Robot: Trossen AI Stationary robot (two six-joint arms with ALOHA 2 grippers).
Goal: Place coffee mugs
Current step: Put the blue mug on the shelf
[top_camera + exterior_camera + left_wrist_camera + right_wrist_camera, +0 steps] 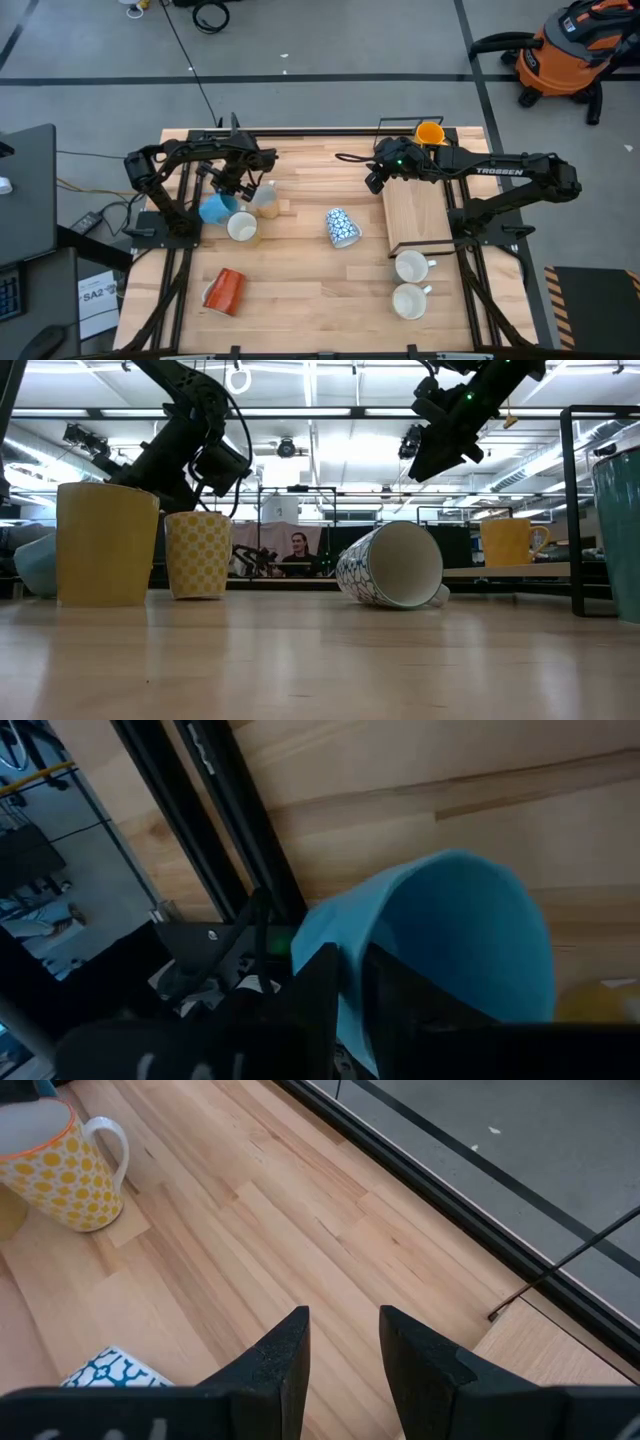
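Pinching the wall of the light blue mug (pixel 450 950), one finger inside and one outside, the left hand (pixel 236 187) holds it at the counter's (pixel 300 290) left side. Rigid, smooth ceramic could slip or chip; the rim suits gripping. This mug looks empty. The right hand (pixel 378 178) hovers half-open, holding nothing.

Pale, smooth matt wood table (pixel 300 270); glossy ceramic light blue mug (pixel 470 950); matt dark jaws.
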